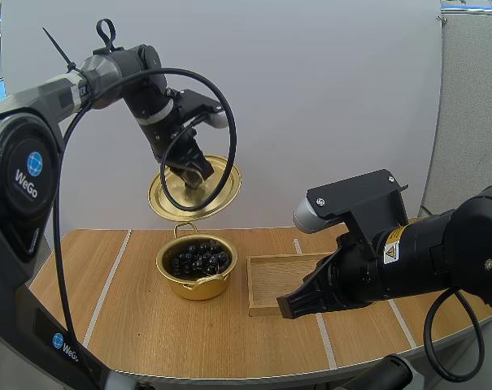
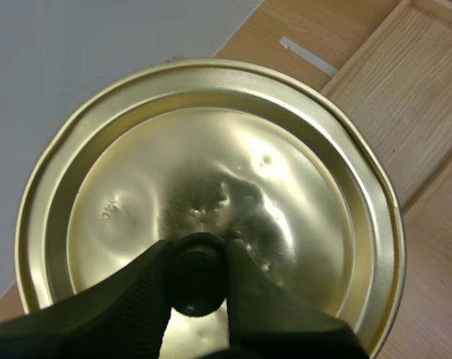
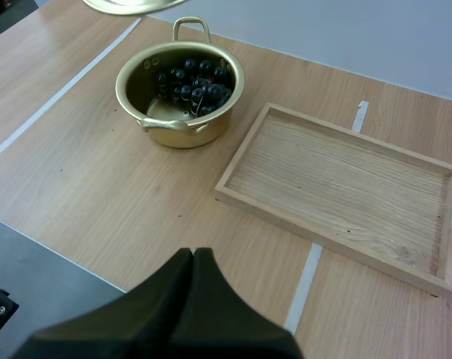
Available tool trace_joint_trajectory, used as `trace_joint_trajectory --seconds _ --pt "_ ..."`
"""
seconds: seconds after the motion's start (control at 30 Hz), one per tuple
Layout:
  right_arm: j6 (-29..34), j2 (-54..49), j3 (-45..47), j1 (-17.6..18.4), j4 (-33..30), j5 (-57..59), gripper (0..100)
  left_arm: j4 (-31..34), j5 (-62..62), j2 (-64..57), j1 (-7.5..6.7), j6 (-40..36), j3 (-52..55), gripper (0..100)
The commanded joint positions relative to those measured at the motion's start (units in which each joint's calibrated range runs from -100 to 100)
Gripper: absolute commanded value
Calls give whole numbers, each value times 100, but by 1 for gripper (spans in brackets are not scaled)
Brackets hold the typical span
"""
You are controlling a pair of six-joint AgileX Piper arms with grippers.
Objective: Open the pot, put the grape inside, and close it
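One lid (image 1: 171,201) hangs above one pot (image 1: 171,275), its knob (image 2: 199,278) pinched by the left gripper (image 1: 193,175). One grape bunch (image 1: 198,258) lies inside the pot. One tray (image 1: 276,280) sits beside it. The right gripper (image 3: 194,259) is clenched on nothing. The left arm (image 1: 34,122) reads "WeGo" (image 1: 26,175).

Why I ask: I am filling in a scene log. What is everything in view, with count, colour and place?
pot: one, gold, open, on the table left of the tray
grapes: one bunch, dark, inside the pot
lid: one, gold, tilted, held in the air above the pot
tray: one, light wood, flat on the table
table: one, light wood with pale stripes
left tool: one, black, shut on the lid at its centre
right tool: one, black, shut on nothing, over the table's near side by the tray
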Motion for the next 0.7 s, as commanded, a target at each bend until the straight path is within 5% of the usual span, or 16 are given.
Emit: trace_joint_trajectory --seconds 0.0,0.67 --pt "-3 -46 -3 -24 29 0 0 -108 0 521 -14 126 1031 0" --pt "-3 -46 -3 -24 29 0 0 196 -306 1644 -14 134 1083 0"
